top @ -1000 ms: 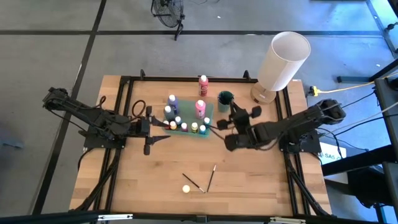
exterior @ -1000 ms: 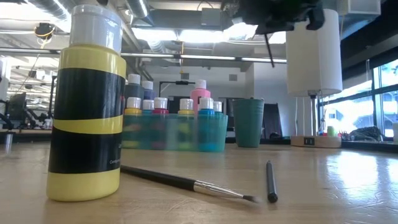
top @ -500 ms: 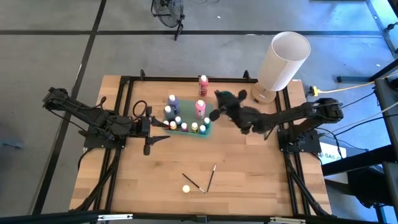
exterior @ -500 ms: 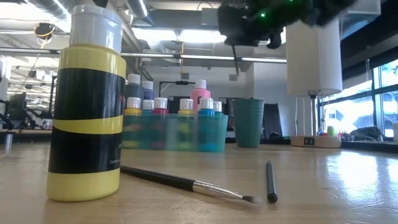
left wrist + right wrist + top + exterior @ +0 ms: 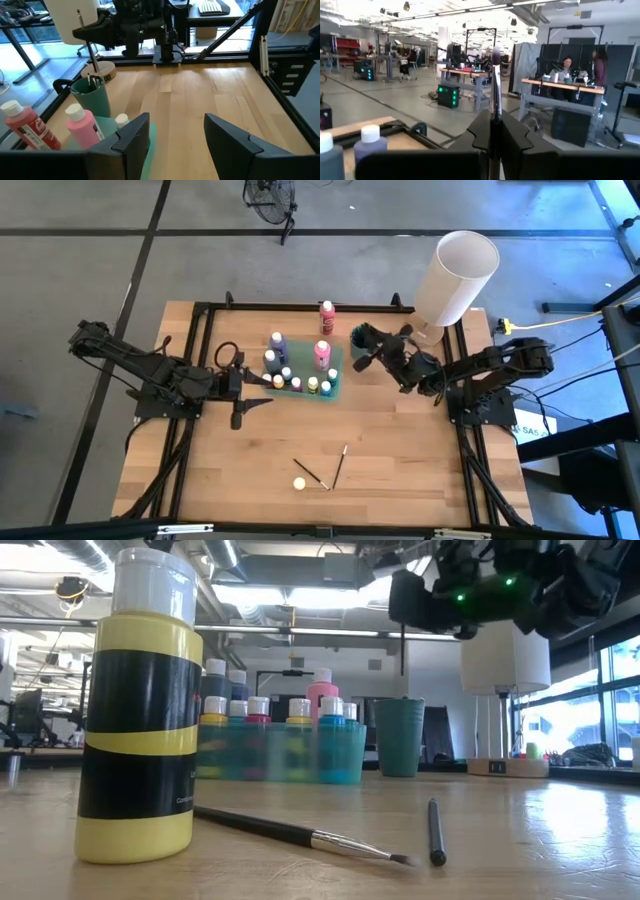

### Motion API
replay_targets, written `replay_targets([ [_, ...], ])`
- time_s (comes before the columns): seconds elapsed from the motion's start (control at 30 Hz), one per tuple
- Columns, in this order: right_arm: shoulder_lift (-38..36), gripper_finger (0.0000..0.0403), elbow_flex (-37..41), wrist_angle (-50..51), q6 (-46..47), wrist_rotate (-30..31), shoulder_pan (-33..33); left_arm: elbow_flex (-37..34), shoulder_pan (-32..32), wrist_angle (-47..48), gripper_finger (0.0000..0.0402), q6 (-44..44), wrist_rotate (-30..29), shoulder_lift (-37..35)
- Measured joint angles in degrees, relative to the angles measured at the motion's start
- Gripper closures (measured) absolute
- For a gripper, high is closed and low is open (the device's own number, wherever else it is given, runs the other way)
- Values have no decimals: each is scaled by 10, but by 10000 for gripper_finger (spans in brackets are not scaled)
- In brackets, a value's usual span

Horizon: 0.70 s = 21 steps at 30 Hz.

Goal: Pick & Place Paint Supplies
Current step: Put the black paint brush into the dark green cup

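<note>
1. Paint brush (image 5: 495,80): thin and dark-handled, held upright between the fingers of the right claw (image 5: 494,131), bristle end uppermost; the low view shows its handle (image 5: 402,660) hanging straight down above the teal cup (image 5: 399,736).
2. Right claw (image 5: 372,348): clamped together on the brush, raised over the teal cup (image 5: 361,337) at the far side of the table (image 5: 400,460), near the big white cylinder (image 5: 456,277).
3. Teal cup, contents: other brush handles stand in it, seen from the left wrist (image 5: 91,81).
4. Paint bottles in the teal tray (image 5: 339,379): small white-capped bottles, upright in rows, just beside the cup; taller purple (image 5: 277,340) and pink (image 5: 322,353) bottles stand at its far edge.
5. Red bottle (image 5: 327,313): upright on the table, beyond the tray, apart from it.
6. Yellow bottle (image 5: 299,482): upright at the near side of the table, well apart from the tray, black-banded label (image 5: 143,730).
7. Two loose brushes: one (image 5: 311,474) just beside the yellow bottle, the other (image 5: 340,466) near it, both lying flat.
8. Left claw (image 5: 172,140): fingers apart, holding nothing, raised at the left end of the tray (image 5: 252,380).
9. Beyond the table: people sit at a desk (image 5: 555,86) in the room.
</note>
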State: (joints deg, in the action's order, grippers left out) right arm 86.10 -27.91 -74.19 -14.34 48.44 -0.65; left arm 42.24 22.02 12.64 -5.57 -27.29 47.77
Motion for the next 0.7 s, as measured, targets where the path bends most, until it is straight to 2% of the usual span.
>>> replay_targets([
  [0.2,0,385,-1,79,92,-38,-49,0,0,-7,215,-9,0,0],
  [0.53,0,385,-1,134,131,-48,-85,0,0,-4,216,-14,3,0],
  [0.7,7,377,-1,158,166,-93,-109,0,0,1,217,-14,3,0],
])
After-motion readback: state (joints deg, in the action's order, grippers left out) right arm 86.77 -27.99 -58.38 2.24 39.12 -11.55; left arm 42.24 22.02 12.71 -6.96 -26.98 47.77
